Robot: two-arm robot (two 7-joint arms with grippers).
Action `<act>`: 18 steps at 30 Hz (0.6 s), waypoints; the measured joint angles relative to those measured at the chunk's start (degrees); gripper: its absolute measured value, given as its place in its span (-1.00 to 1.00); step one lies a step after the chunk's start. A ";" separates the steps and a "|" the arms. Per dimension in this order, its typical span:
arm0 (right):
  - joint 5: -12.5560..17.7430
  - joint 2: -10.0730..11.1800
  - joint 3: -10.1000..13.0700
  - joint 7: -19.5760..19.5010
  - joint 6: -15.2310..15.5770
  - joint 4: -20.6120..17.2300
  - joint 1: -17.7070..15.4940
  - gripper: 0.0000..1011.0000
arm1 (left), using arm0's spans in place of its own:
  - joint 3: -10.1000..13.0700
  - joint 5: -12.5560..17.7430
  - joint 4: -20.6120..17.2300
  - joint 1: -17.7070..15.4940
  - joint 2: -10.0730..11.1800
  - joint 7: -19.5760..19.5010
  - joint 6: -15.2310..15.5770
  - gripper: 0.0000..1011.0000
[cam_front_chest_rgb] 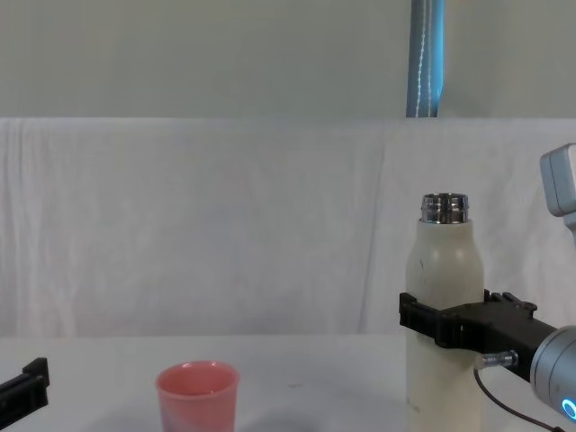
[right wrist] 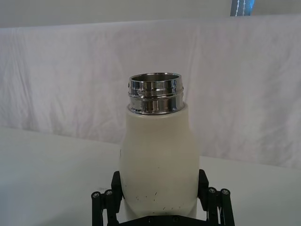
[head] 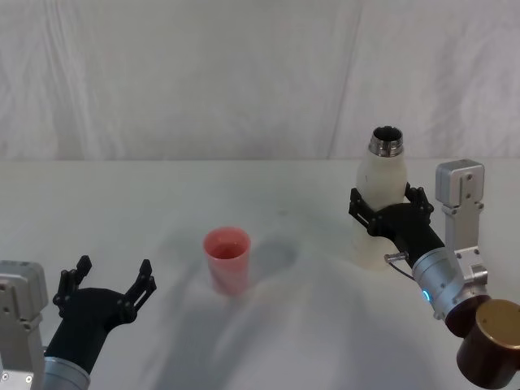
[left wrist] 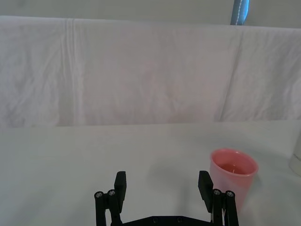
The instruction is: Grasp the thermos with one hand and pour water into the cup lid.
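The cream-white thermos (head: 380,175) (right wrist: 157,150) (cam_front_chest_rgb: 445,261) stands upright at the right of the white table, its silver neck uncapped. My right gripper (head: 387,201) (right wrist: 160,186) (cam_front_chest_rgb: 441,324) holds it around the middle of its body, one black finger pressed on each side. The pink cup lid (head: 227,258) (left wrist: 233,176) (cam_front_chest_rgb: 198,396) stands upright near the table's middle, well to the left of the thermos. A little liquid seems to lie in it. My left gripper (head: 114,275) (left wrist: 162,183) is open and holds nothing, low at the front left, short of the cup lid.
A white cloth hangs as a backdrop behind the table. A blue pole (cam_front_chest_rgb: 426,58) rises behind the backdrop. A brown cylindrical part of my right arm (head: 491,345) sits at the lower right corner.
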 joint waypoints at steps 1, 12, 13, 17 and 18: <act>0.01 0.00 0.00 0.00 0.00 0.00 0.00 0.89 | 0.00 0.00 0.00 0.00 0.00 0.00 0.00 0.98; 0.02 0.00 0.00 0.00 0.02 0.00 0.00 0.89 | 0.00 0.00 0.00 0.00 0.00 0.00 0.00 0.98; 0.02 0.00 0.00 0.00 0.02 -0.01 0.00 0.89 | 0.00 0.00 0.00 0.00 0.00 0.00 0.00 0.98; -0.07 0.24 -0.11 0.26 0.04 -0.08 0.12 0.89 | 0.00 0.00 0.00 0.00 0.00 0.00 0.00 0.98; -0.29 0.46 -0.31 0.49 -0.03 -0.17 0.26 0.89 | 0.00 0.00 0.00 0.00 0.00 0.00 0.00 0.98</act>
